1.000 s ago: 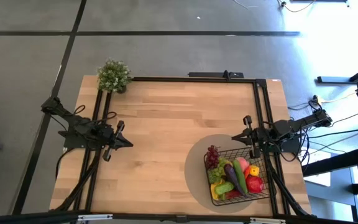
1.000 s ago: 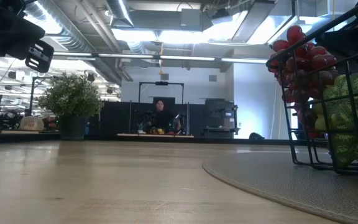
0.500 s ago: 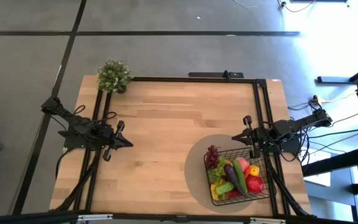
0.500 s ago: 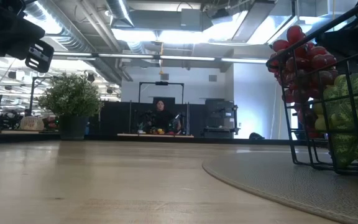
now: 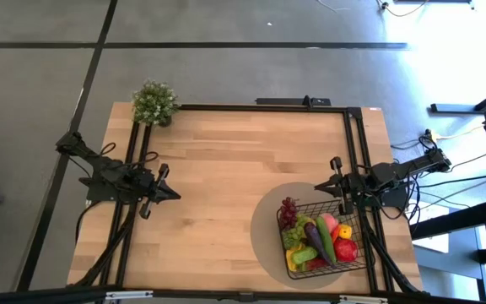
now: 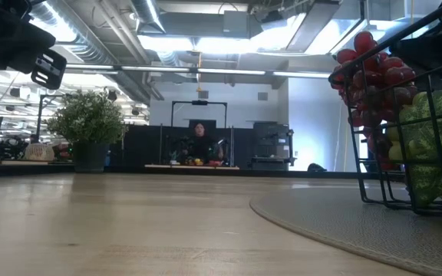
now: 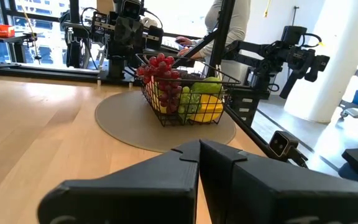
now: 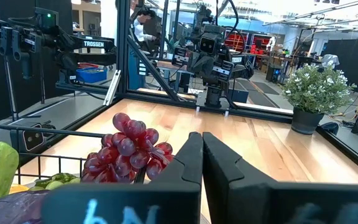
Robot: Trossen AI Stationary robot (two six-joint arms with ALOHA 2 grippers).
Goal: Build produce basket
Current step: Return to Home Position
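Observation:
The black wire-mesh basket stands on a round grey mat at the table's near right, filled with produce: dark red grapes, an eggplant, a red apple, green and yellow pieces. The left wrist view shows the basket ahead, and the right wrist view shows the grapes close by. My left gripper is shut at the table's left side, touching nothing. My right gripper is shut just beyond the basket's far edge, touching nothing.
A leafy potted plant stands at the table's far left corner. A black frame runs along the table's edges. Bare wood lies between the two arms. A person sits far off in the room behind.

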